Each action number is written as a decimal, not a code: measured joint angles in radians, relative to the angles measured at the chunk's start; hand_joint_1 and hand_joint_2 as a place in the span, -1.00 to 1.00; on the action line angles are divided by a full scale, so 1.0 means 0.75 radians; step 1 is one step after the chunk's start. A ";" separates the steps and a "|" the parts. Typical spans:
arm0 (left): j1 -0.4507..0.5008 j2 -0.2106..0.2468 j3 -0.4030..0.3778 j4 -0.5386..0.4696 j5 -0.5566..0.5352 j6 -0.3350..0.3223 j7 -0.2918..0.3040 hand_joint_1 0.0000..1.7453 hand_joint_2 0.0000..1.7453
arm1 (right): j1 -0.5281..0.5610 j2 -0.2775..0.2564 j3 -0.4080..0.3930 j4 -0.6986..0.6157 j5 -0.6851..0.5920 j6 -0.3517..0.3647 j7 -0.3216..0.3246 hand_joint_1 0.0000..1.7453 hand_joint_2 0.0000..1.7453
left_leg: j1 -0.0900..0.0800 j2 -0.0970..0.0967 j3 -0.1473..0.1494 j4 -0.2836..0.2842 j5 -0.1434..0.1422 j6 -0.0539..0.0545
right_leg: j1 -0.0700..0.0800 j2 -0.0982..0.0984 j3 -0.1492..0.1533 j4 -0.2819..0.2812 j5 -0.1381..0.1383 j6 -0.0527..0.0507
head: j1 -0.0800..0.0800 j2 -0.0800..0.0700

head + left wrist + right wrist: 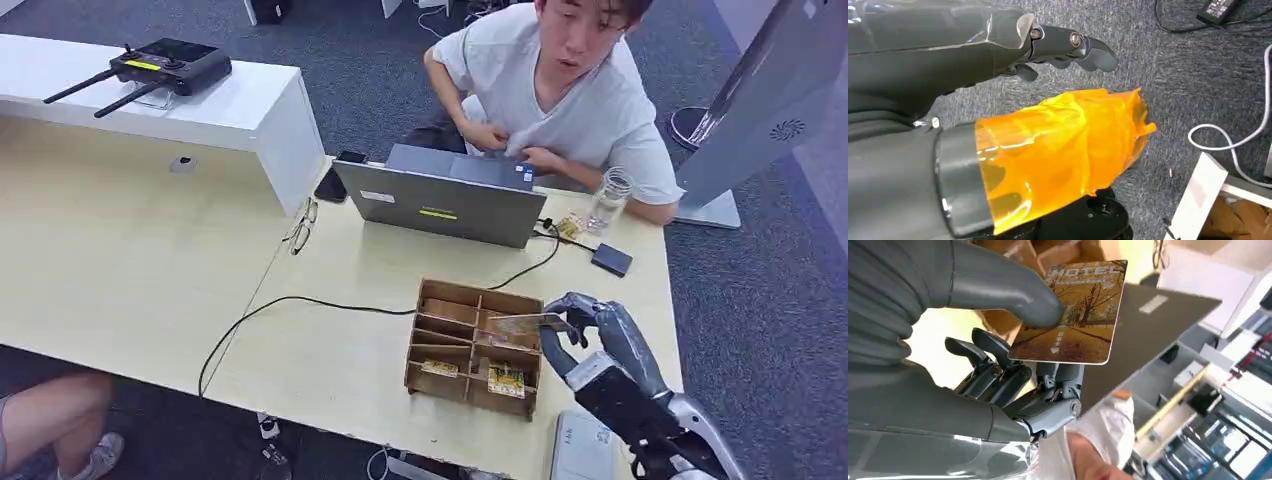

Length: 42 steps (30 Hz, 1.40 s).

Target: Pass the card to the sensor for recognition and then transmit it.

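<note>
Right hand (585,325): raised above the right end of the wooden organizer, thumb pressed on top of the card, darker fingers (998,372) curled beneath; clamped on the card.
Card (1075,315): brown hotel key card with a tree picture and the word HOTEL, pinched flat between thumb and fingers; in the head view (515,323) held over the organizer's right-hand compartments, apart from the tray itself.
Left hand (1068,47): hanging over grey carpet, dark fingers stretched out, nothing between them; thumb wrapped in orange film.
Wooden organizer (430,330): divided tray near the front edge of the pale table (330,350); more cards lying in its front compartments.
Laptop (440,205): grey, open, lid back turned toward the robot, standing behind the organizer.
Cable (300,305): black, running across the table from the front edge toward the laptop.
Person (560,90): seated behind the laptop in a white shirt, hands at his shirt front.
Glass jar (610,197): clear, just right of the laptop, near a small dark box (611,260).
Glasses (300,228): lying left of the laptop.
White shelf (230,110): at the far left, bearing a black controller with antennas (165,68).
</note>
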 joint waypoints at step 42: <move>-0.007 -0.010 0.066 0.024 -0.049 0.037 -0.024 -1.00 -1.00 | 0.336 -0.921 -0.134 0.045 -0.649 0.540 0.089 1.00 1.00 | -0.001 0.000 -0.001 0.003 -0.003 0.004 | -0.001 0.000 0.001 -0.002 0.000 0.001 | 0.000 0.000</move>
